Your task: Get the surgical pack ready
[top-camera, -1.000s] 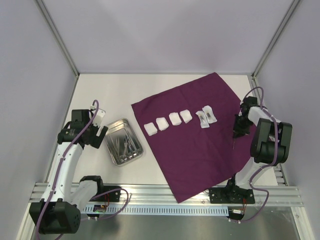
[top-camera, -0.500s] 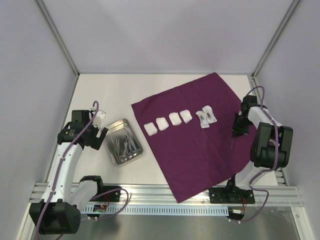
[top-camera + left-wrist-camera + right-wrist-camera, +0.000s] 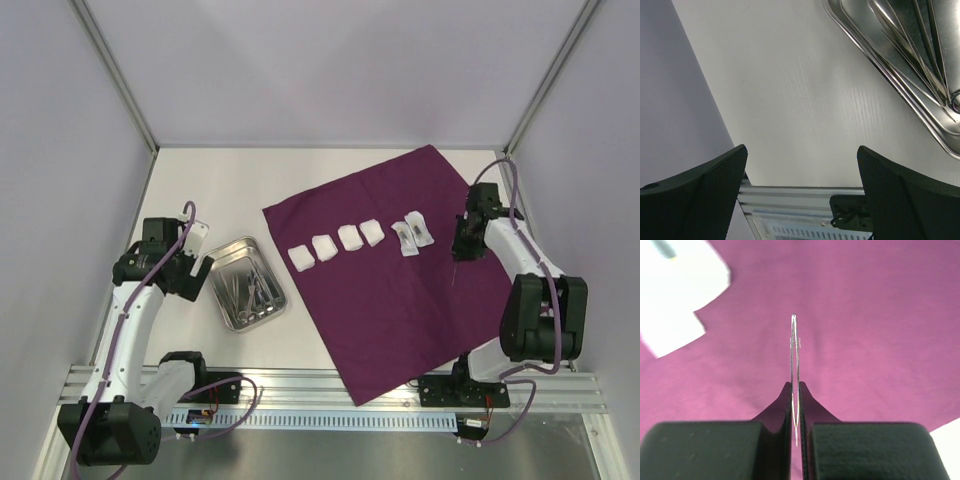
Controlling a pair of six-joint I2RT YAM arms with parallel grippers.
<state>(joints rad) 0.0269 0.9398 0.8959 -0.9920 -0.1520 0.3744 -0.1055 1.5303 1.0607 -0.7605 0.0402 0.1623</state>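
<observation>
Instrument transfer in hand. A thin steel instrument [image 3: 794, 345] is pinched in the closed right claw [image 3: 795, 390] above the large dark purple cloth [image 3: 400, 310], spread on the tabletop [image 3: 230, 190] near the shiny steel tray [image 3: 215, 290]; the left claw [image 3: 801, 150] is spread wide, empty. Next, lowering and release are judged needed.

Matt purple cloth [image 3: 400, 310], glossy steel tray [image 3: 224, 292], white gauze pads [image 3: 349, 237], shiny metal instrument [image 3: 793, 347]

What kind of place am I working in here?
Probably a lab robot cell staged for surgical prep: aluminium-framed plain walls, dark purple cloth with white gauze pads, shiny steel tray of instruments.
</observation>
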